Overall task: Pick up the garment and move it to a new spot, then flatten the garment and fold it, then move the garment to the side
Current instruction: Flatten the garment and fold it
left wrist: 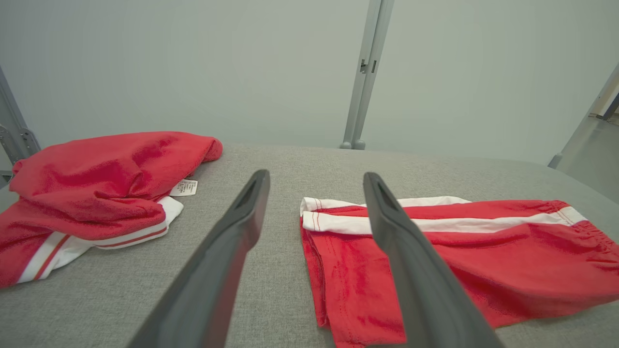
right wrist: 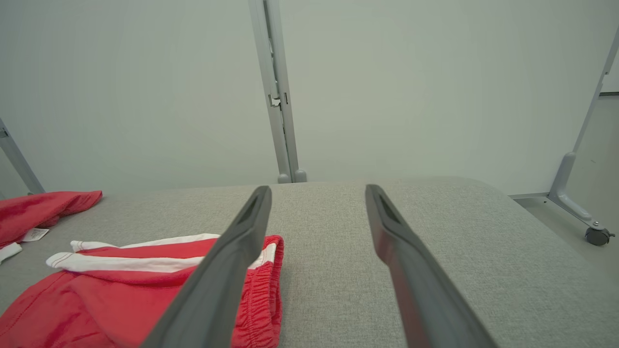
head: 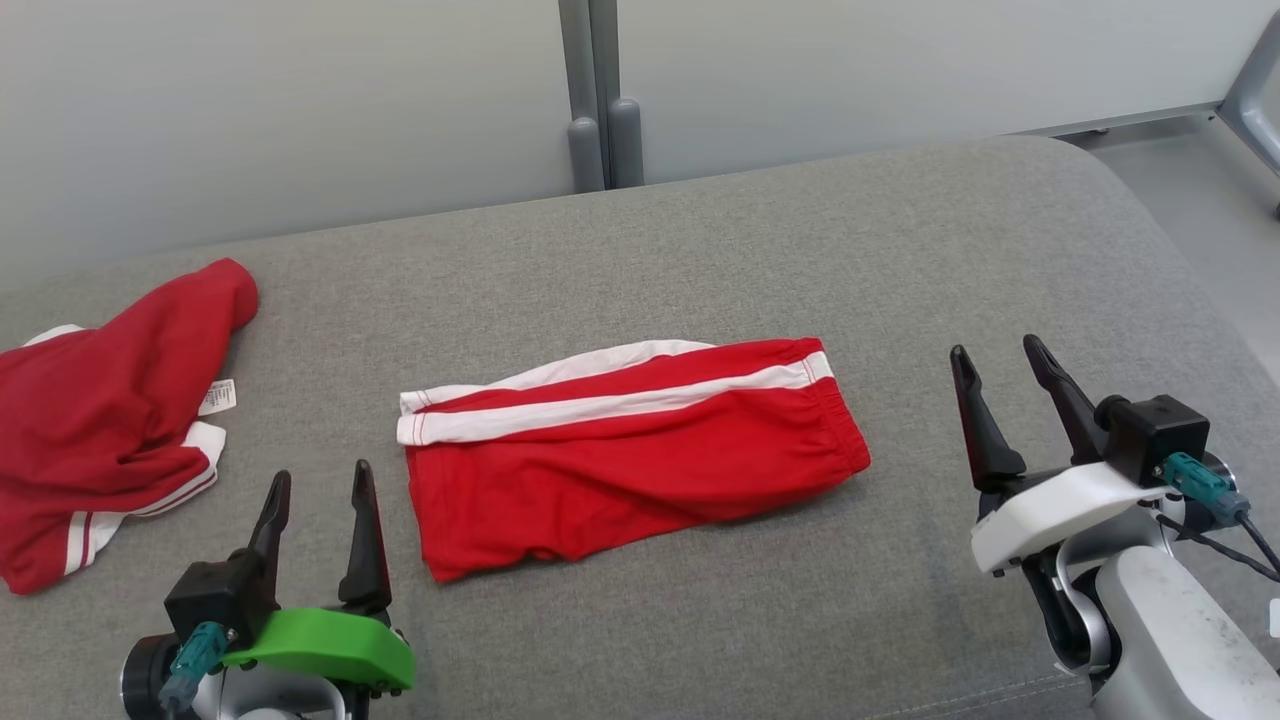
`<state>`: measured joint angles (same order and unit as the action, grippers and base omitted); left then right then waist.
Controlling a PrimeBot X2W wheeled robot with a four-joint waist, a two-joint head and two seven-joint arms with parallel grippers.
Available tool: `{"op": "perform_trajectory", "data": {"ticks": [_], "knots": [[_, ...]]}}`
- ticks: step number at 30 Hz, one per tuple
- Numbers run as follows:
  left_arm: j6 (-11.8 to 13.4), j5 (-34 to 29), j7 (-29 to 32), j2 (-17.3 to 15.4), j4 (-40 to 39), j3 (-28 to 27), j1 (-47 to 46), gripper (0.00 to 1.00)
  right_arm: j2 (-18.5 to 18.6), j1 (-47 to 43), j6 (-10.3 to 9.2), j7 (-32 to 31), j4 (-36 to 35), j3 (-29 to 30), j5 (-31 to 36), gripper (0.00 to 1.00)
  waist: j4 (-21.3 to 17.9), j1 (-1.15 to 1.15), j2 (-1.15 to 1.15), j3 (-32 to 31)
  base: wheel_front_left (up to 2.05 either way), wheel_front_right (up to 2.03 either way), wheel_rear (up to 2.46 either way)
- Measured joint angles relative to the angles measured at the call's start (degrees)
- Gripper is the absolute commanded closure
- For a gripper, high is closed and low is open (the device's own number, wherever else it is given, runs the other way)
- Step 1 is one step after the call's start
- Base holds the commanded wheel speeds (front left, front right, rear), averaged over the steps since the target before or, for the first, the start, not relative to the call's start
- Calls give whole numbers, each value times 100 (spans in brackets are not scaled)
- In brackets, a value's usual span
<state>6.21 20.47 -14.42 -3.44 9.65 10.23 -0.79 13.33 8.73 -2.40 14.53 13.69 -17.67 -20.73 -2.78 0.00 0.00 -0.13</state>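
Left tool — green cover, dark fingers; right tool — white cover, teal plug, black cable

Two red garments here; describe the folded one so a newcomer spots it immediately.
On the grey upholstered surface, look at its middle, between the left pincer and right pincer. There lie the red shorts, flat and folded, with two white stripes and an elastic waistband at the right end. The other red garment, far left, is crumpled and shows a white label.
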Motion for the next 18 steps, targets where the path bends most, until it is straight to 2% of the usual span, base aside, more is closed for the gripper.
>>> {"op": "perform_trajectory", "data": {"ticks": [18], "knots": [[52,-162,0,36,-603,-85,569,0,-18,-178,7,0,107,4,-70,0,81,0,0,-70,0,0,0]]}}
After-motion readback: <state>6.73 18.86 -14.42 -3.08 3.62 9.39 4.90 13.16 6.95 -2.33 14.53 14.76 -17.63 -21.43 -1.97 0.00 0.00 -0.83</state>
